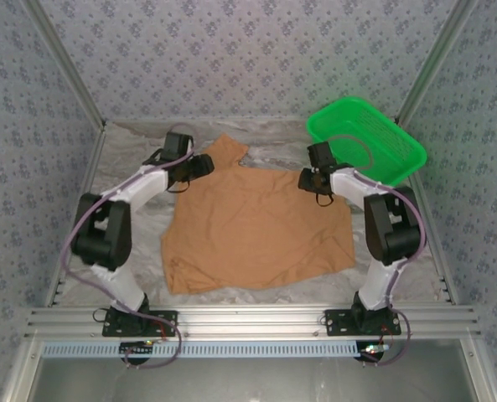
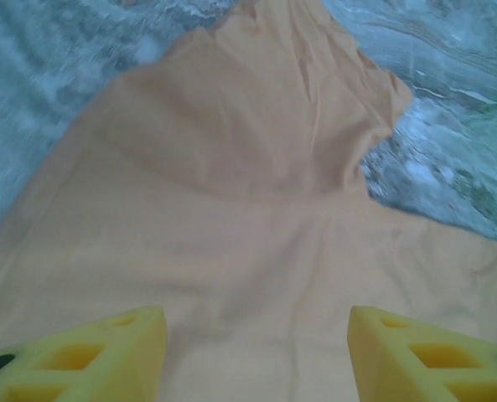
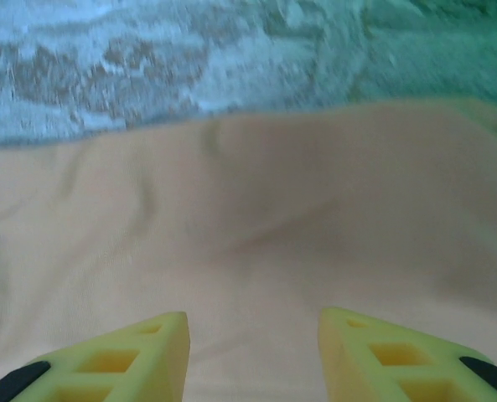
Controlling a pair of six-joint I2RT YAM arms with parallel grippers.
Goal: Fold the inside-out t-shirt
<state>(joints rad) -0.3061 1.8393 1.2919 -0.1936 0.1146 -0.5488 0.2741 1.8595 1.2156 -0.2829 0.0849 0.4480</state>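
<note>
Beneath both pairs of jaws the inside-out t-shirt [image 1: 256, 230] lies spread flat on the marbled table [image 1: 126, 155], orange cloth showing in the gap between the yellow fingers [image 2: 122, 352]. Ahead of the left gripper [image 2: 256, 322], whose jaws stand wide apart and grip nothing, a sleeve [image 2: 315, 100] runs out onto the table. Ahead of the right gripper [image 3: 252, 322], jaws parted a little less and likewise empty, the shirt's edge meets bare table, with the green basket [image 1: 403, 163] beyond to the right.
</note>
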